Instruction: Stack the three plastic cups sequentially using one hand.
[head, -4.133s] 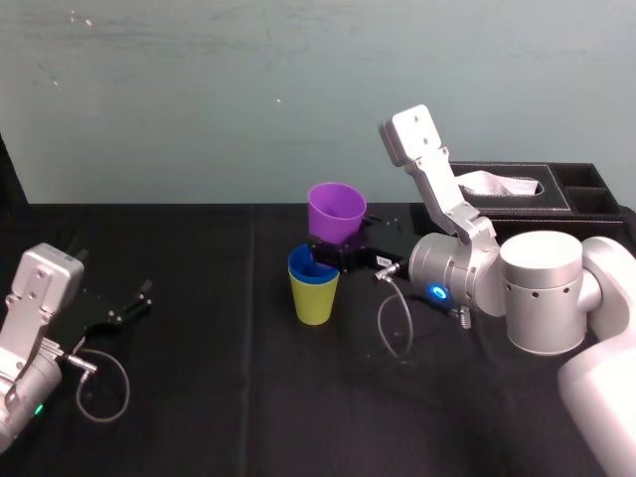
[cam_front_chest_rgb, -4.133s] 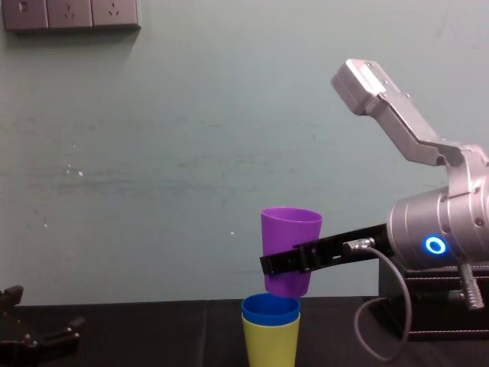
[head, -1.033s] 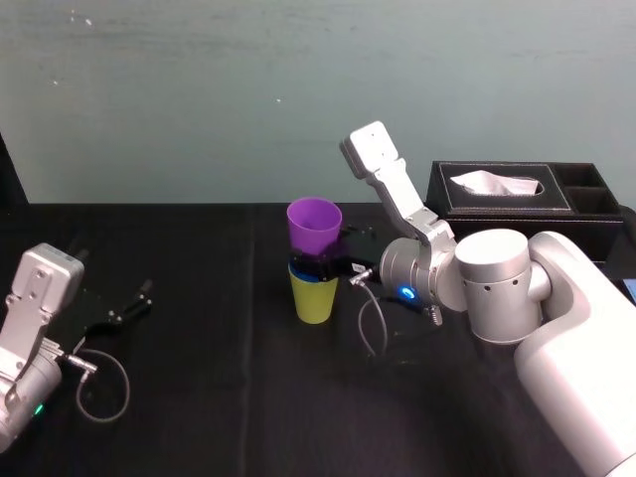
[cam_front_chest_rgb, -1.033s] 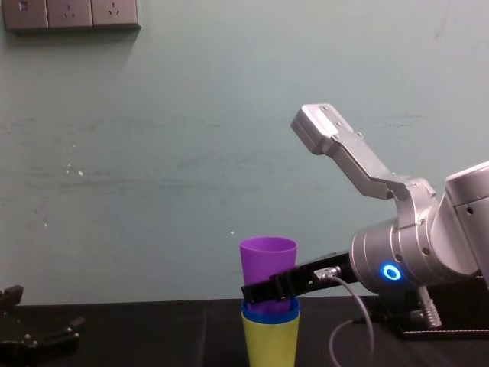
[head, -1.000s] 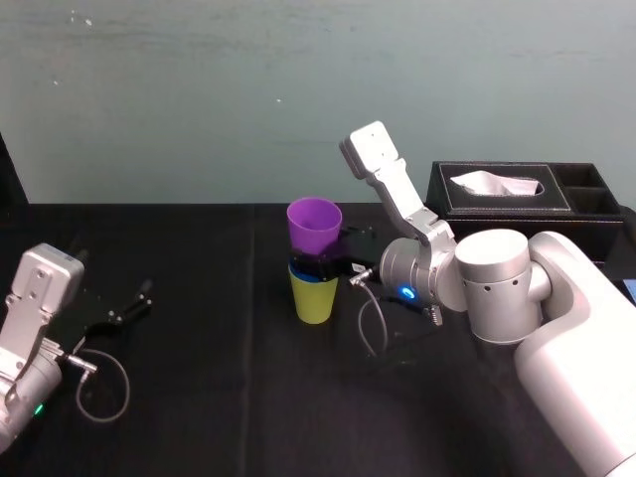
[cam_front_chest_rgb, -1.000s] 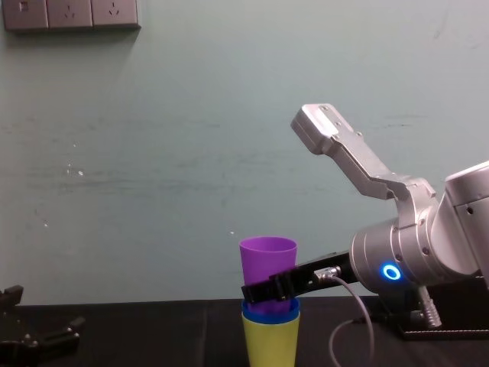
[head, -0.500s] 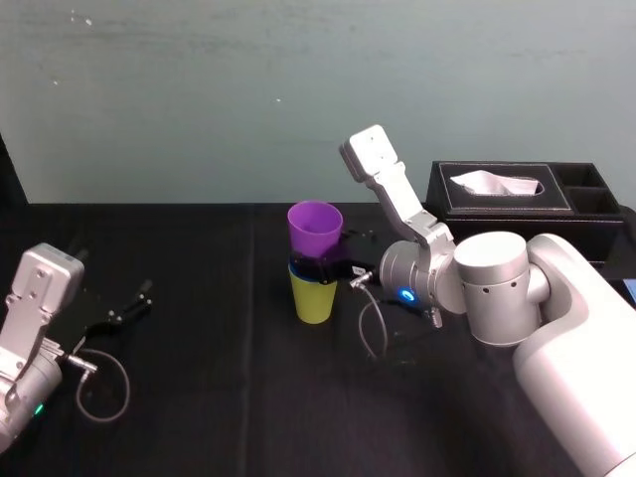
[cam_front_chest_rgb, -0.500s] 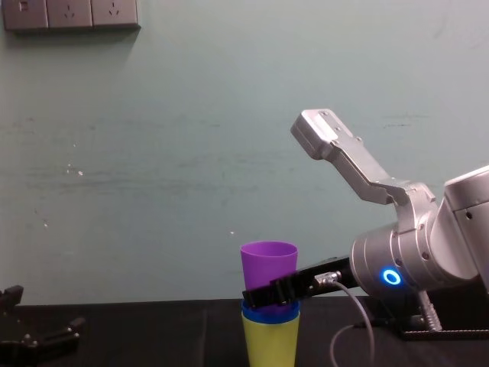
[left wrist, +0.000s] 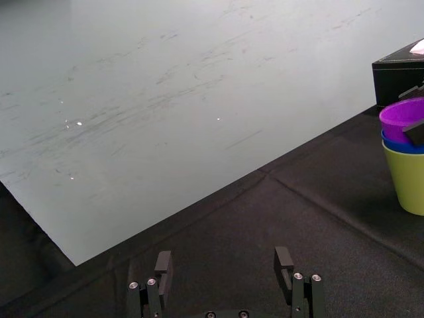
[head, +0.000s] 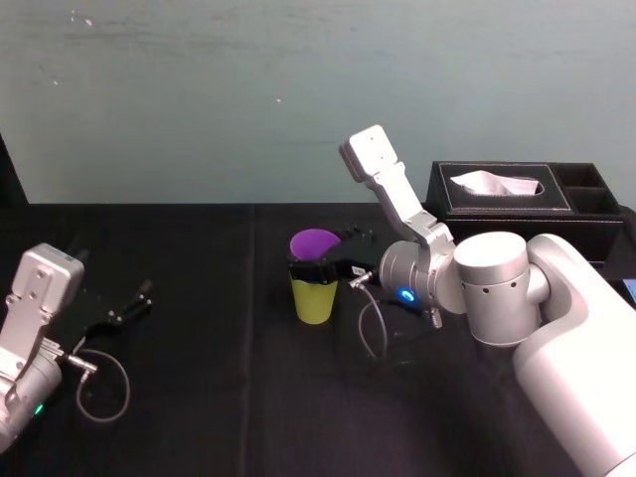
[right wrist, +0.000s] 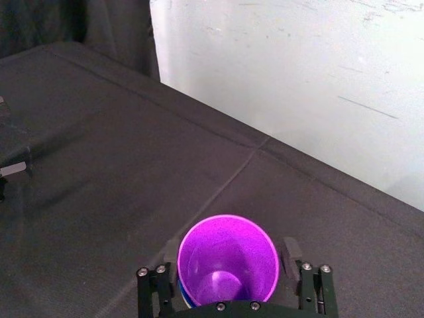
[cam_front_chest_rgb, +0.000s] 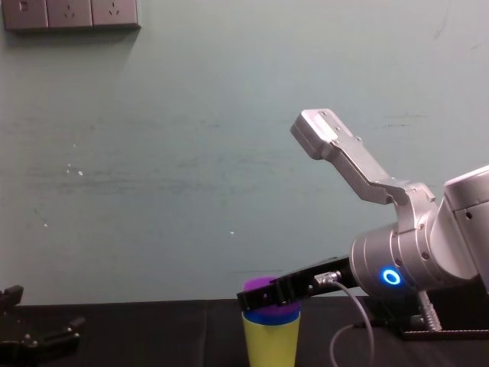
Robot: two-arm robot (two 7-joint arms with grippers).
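Observation:
The three plastic cups stand nested at the table's middle. The purple cup [head: 316, 241] sits low inside the blue cup [left wrist: 396, 140], which sits in the yellow-green cup [head: 314, 298]. My right gripper [head: 316, 264] is open around the stack's top, one finger [right wrist: 171, 253] on each side of the purple rim [right wrist: 228, 258], with a small gap to it. In the chest view the black fingers [cam_front_chest_rgb: 294, 289] cross in front of the purple cup [cam_front_chest_rgb: 263, 284] above the yellow-green cup [cam_front_chest_rgb: 271, 344]. My left gripper [left wrist: 225, 265] is held open and idle above the table at the far left [head: 124, 308].
A black tissue box [head: 497, 194] with side compartments stands at the back right, behind my right arm. A grey cable [head: 370, 323] loops from the right wrist beside the stack. The table is covered in black cloth [head: 199, 397].
The purple cup has dropped from my right gripper's hold down into the blue cup. The right fingers have spread apart. The left arm has not moved.

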